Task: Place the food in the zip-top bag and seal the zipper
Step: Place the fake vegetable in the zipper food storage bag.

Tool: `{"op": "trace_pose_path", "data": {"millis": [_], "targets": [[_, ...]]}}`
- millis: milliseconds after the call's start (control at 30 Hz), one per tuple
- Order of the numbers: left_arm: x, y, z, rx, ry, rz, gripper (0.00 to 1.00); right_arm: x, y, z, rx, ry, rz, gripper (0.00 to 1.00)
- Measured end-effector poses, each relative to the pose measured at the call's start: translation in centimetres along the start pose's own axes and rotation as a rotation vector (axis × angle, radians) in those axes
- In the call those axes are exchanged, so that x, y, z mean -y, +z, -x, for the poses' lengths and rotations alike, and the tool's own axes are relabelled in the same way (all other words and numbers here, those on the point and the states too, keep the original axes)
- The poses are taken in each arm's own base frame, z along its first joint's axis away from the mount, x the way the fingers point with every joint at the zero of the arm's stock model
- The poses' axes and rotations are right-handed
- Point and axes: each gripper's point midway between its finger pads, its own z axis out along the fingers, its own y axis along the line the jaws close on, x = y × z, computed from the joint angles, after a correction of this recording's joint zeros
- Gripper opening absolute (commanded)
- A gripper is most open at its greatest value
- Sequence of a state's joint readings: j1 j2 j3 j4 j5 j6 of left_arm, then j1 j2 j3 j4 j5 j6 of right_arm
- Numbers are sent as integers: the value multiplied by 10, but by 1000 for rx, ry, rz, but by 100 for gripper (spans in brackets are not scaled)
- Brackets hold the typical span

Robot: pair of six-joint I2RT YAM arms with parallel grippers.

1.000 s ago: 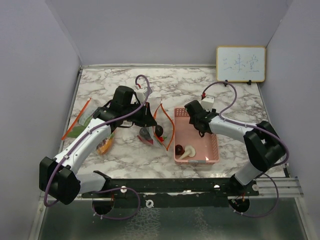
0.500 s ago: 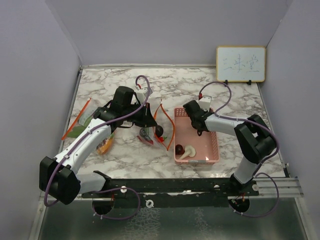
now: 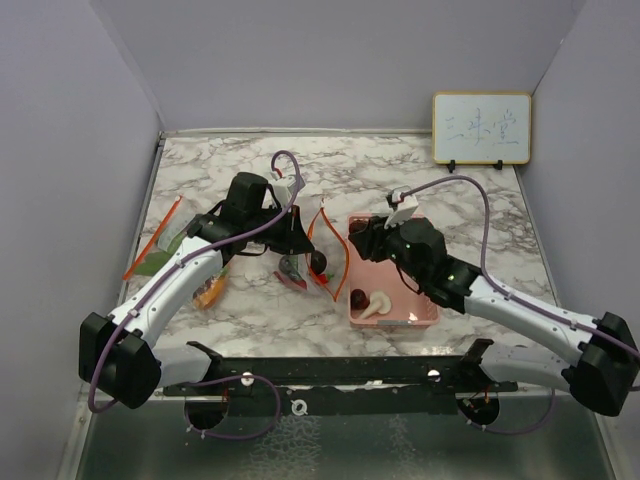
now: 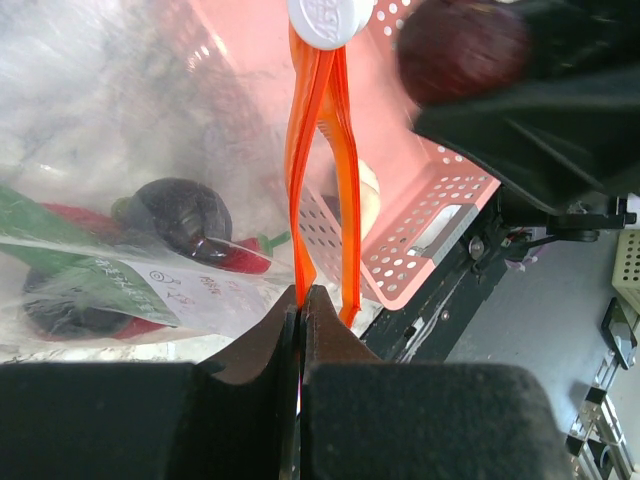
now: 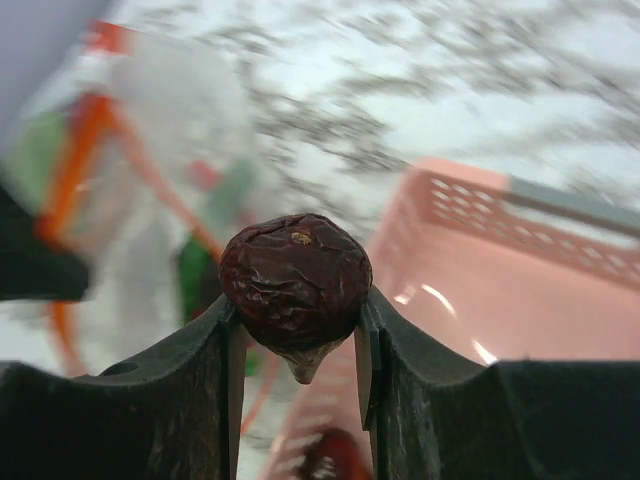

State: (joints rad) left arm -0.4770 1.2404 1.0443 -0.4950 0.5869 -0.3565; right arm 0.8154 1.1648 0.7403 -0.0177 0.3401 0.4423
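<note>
Scene: marble-pattern table top point(image 3: 240, 165), white with grey veining, boxed in by plain lavender-grey walls point(image 3: 300, 60) at left, back and right. A small whiteboard point(image 3: 481, 128) with faint blue writing leans on the back wall at the far right corner. A black rail point(image 3: 350, 372) runs along the near edge and carries both arm bases.

We note the zip-top bag point(image 3: 318, 258) standing mid-table with its mouth open, just left of the pink basket point(image 3: 412, 310). The left gripper point(image 4: 302, 300) has its jaws pressed fully together on one side of the bag's orange zipper track point(image 4: 318, 150). The white slider point(image 4: 330, 18) sits at the track's far end. Through the clear film we see a dark round piece point(image 4: 180, 212), a red chili point(image 4: 235, 257) and green leafy packaging point(image 4: 45, 235) inside.

The right gripper point(image 5: 297, 305) is closed partway, pinching a dark wrinkled round piece point(image 5: 295, 265) between both fingers. It holds the piece in the air over the basket's far-left corner, just beside the bag mouth. The background in the right wrist view is blurred.

In the basket lie a white mushroom piece point(image 3: 377, 303) and a dark red piece point(image 3: 357, 296); we cannot tell whether they touch. On the marble around the left arm lie an orange packaged item, a green leafy item point(image 3: 152, 263) and a long orange strip point(image 3: 153, 238)
</note>
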Motion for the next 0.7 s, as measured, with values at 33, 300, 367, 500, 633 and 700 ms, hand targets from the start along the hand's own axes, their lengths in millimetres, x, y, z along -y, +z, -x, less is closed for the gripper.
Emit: {"op": "trace_pose_path", "data": {"millis": [33,300,367,500,633,700], "targets": [[0,0,0,0,0,0,0,-14,-7,9,28,2,81,10],[0,0,0,1,-1,0,0,-87,-7,22,32,-49,445,30],[0,0,0,1,-1,0,0,-91,2,6,-21,-60,465,48],[0,0,0,0,-1,-1,0,-92,10,-16,-86,-74,471,80],[0,0,0,2,1,-1,0,-91,0,-2,-53,-73,470,100],[0,0,1,2,1,-1,0,-88,-13,12,-19,-67,462,100]]}}
